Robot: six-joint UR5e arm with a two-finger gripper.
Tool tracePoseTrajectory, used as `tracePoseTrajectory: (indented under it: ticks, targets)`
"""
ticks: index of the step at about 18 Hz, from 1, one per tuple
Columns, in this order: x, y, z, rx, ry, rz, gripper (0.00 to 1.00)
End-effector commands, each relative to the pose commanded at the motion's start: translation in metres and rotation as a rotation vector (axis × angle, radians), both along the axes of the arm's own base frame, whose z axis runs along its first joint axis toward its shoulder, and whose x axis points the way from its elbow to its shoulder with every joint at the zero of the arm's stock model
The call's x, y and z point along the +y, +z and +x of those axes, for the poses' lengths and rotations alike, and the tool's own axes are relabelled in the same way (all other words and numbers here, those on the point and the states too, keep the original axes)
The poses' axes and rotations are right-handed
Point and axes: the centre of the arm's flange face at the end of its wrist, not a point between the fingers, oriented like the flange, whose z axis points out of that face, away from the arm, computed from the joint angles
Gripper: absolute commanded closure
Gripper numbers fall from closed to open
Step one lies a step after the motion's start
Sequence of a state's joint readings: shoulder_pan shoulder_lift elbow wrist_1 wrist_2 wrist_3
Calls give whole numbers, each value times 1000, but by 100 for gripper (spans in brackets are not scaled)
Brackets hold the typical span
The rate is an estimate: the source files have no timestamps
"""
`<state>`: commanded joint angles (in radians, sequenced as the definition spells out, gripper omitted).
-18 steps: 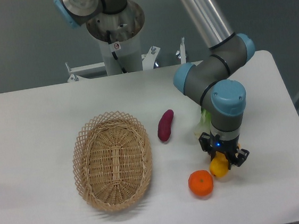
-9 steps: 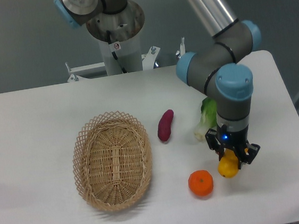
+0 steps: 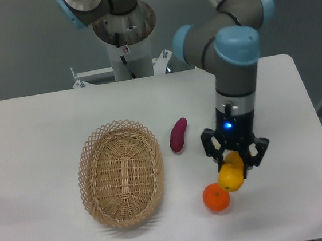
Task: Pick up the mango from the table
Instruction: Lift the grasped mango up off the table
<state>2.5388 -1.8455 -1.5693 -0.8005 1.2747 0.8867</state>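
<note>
I have the mango [image 3: 230, 176] pinched in my end effector [image 3: 235, 164], the fingers pressed against its upper part while the lower, rounder end hangs out below them. It appears to be off the worktop [image 3: 46, 121]: the fruit hangs in the air at a slant, and I judge that nothing but my grip carries it, though from this one fixed view I cannot be fully certain of the gap beneath it.

The mango sits in the near right part of the scene, just above and to the right of the orange [image 3: 216, 197], which rests on the worktop close under it. In this view the two nearly overlap, and I cannot tell whether they touch or are merely lined up from the camera's angle. The purple sweet potato [image 3: 178, 135] lies farther back and to the left, apart from my fingers, and the wicker basket [image 3: 121, 172] stands well to the left of everything else.

As for progress, I judge the pick to be essentially done: the grasp is made and the fruit seems raised. What is left, as far as I can see, is only to hold it securely clear of the worktop and of the orange. The grip takes the mango high on its body, so a slip is the thing to watch.
</note>
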Motion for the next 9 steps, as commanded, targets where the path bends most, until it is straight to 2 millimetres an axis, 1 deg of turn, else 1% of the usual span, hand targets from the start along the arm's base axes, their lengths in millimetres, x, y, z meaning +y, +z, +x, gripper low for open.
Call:
tracePoseTrajectory:
  ticks: [1, 6, 9]
  targets:
    - [-1, 8, 9, -10, -6, -6, 56]
    - [-12, 27, 25, -60, -18, -52, 56]
    - [-14, 26, 29, -82, -50, -90, 56]
